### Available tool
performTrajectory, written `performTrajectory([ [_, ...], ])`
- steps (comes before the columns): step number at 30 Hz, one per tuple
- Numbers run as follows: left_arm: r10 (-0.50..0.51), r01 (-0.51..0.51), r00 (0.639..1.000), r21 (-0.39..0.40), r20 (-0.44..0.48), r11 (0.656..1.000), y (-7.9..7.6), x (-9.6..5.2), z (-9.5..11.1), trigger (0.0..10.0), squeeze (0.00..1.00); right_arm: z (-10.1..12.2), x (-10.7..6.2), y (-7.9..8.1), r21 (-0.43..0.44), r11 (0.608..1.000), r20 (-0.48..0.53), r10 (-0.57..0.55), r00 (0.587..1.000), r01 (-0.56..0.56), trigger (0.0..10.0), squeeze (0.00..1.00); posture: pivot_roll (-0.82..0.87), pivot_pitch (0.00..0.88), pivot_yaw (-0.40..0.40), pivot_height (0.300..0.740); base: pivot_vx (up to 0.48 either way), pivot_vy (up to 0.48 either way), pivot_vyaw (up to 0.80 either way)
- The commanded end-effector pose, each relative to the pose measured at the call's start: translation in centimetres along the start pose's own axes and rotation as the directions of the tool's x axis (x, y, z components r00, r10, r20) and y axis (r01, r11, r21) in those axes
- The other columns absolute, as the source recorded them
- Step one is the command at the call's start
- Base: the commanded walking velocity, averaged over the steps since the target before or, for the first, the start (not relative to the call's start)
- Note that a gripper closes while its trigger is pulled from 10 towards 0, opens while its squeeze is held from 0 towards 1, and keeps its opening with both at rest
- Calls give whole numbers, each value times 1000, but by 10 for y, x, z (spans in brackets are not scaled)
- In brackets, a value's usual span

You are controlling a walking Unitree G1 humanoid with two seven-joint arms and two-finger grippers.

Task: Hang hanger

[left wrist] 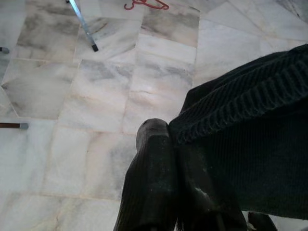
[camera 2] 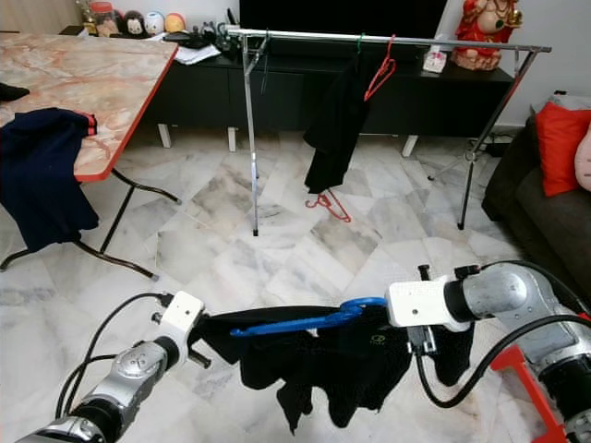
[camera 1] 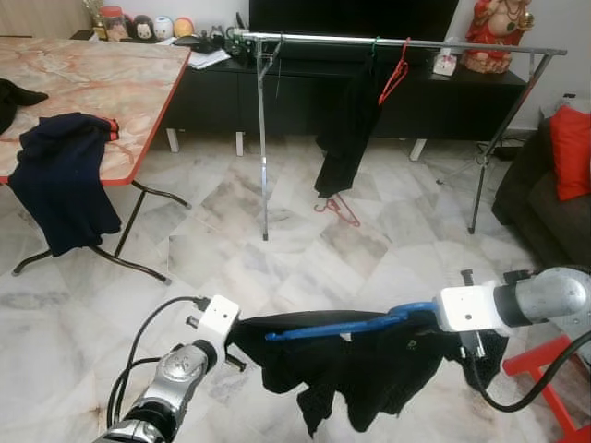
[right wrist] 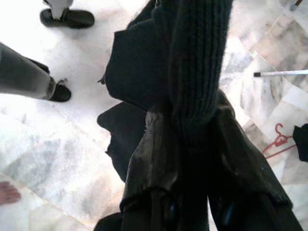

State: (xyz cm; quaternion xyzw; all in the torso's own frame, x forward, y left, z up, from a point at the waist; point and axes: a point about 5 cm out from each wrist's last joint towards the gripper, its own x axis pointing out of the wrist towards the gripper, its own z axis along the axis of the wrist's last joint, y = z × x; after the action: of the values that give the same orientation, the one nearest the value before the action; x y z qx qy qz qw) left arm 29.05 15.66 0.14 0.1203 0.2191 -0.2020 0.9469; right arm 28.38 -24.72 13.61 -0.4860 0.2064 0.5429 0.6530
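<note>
A: What are the two arms holding?

B: A black knitted garment point(camera 1: 369, 365) draped over a blue plastic hanger point(camera 1: 337, 328), stretched between both arms low over the pale marble floor point(camera 1: 305, 249). The left end effector point(left wrist: 171, 144) has its fingers point(left wrist: 149, 183) pressed together on the garment's ribbed edge. The right end effector point(right wrist: 187, 130) grips a bunched fold of the same knit between its two fingers.

A: Where is the hanger's hook?

B: It seems to lie at the right end, near the right wrist, though cloth covers it and I cannot be sure.

A: And the place to hang things?

B: A silver metal clothes rail point(camera 1: 397, 43) stands well ahead, in front of a long black cabinet point(camera 1: 305, 97). A dark garment point(camera 1: 346, 129) hangs from it on a green hook, with an empty red hanger point(camera 1: 395, 72) just beside it. Another red hanger point(camera 1: 338, 209) lies on the floor beneath.

A: Anything else around?

B: On the left, a marble-patterned counter with a red edge point(camera 1: 92, 78) carries a navy garment point(camera 1: 60, 180) hanging over its side. A dark sofa with a red cushion point(camera 1: 571, 152) sits on the right. The right wrist view shows grey stand legs with black feet and a person's bare foot on the floor.
</note>
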Motion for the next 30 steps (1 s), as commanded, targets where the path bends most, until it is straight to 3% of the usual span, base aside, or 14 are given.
performTrajectory([
  [1,113,-115,986,-14,-122,993,25,-16,-26,10000,0,-22,-23,-2,8,1000,-156,-12,988,14,0,0,-123,22,-76,740,0,0,0],
  [5,119,-122,985,-15,-121,992,27,-15,-23,10000,0,-25,-17,-1,-33,999,-196,-6,981,0,0,0,-121,20,-75,740,0,0,0],
  [10,105,-106,989,-6,-108,994,28,-13,-18,10000,0,-29,-6,-5,-108,993,-270,-76,960,48,0,0,-116,20,-76,740,0,0,0],
  [17,39,-38,996,12,-80,999,24,-9,-9,10000,0,-21,5,-19,-119,975,-225,-211,951,188,0,0,-115,20,-74,740,0,0,0],
  [24,0,3,996,34,-92,999,16,-7,-11,10000,0,-2,14,-23,-1,964,-30,-266,963,266,0,0,-120,21,-69,740,0,0,0],
  [30,0,2,997,25,-81,1000,18,-7,-8,10000,0,-13,15,-17,-75,975,-132,-217,967,209,0,0,-116,23,-72,740,0,0,0],
])
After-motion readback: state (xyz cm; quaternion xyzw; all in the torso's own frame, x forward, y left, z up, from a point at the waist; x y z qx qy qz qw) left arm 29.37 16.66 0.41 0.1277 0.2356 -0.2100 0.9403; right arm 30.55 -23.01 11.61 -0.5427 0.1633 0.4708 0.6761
